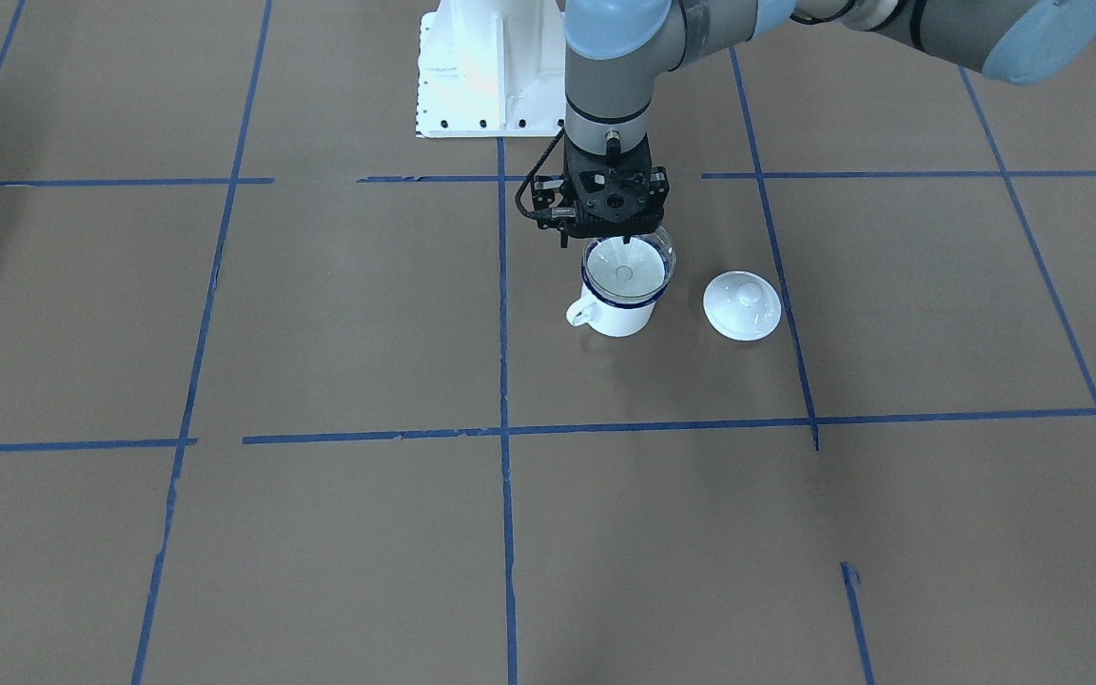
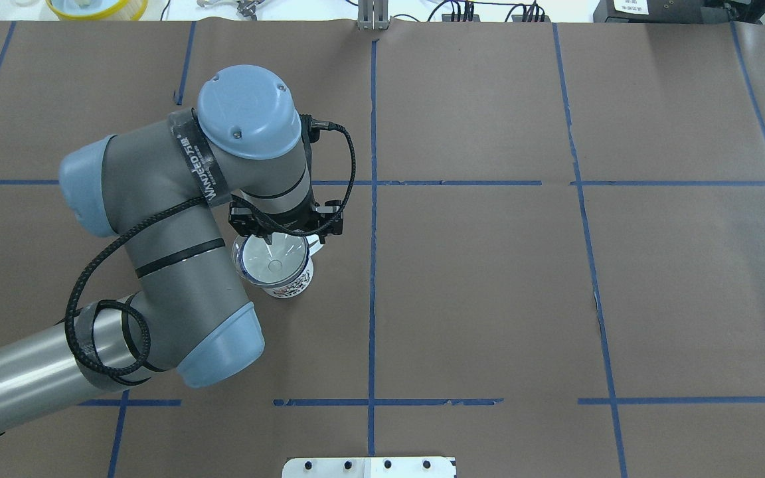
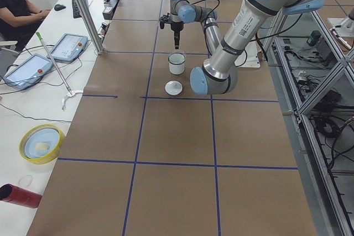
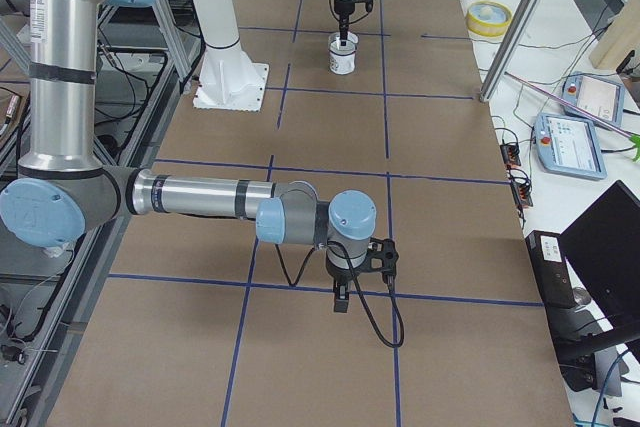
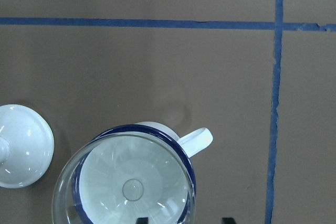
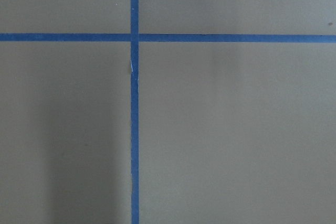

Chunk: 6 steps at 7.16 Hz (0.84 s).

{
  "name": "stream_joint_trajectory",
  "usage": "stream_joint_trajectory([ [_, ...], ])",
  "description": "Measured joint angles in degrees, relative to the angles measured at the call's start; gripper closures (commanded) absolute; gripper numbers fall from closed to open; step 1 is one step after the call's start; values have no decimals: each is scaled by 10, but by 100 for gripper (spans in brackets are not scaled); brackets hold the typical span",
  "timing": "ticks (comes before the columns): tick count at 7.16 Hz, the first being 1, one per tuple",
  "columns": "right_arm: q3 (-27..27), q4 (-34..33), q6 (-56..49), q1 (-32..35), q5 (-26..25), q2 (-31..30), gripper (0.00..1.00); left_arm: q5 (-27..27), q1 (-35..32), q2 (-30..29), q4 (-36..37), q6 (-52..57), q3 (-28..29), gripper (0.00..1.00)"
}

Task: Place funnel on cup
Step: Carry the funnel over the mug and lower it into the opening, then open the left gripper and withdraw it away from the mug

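Observation:
The white cup with a dark blue rim stands on the brown paper, also in the overhead view. The clear funnel sits in the cup's mouth, spout down, with its rim slightly off-centre over the cup's rim; the left wrist view shows this too. My left gripper hangs straight down over the funnel's far edge. In the left wrist view its fingertips stand apart on either side of the funnel's rim, open. My right gripper hangs over bare paper far from the cup; I cannot tell its state.
A round white knobbed lid lies on the paper beside the cup, on the side away from the handle. The robot's white base plate is behind the cup. A yellow bowl sits off the paper at the table's end.

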Motion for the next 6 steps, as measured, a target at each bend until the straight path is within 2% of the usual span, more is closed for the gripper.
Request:
stream_joint_trajectory([
  [2,0,0,0,0,0,0,0,0,-27,33,-82,0,-5,0],
  [3,0,0,0,0,0,0,0,-10,-67,46,-120,2,-9,0],
  [4,0,0,0,0,0,0,0,-47,-122,62,-140,25,-13,0],
  [6,0,0,0,0,0,0,0,-147,-251,119,-148,170,-15,0],
])
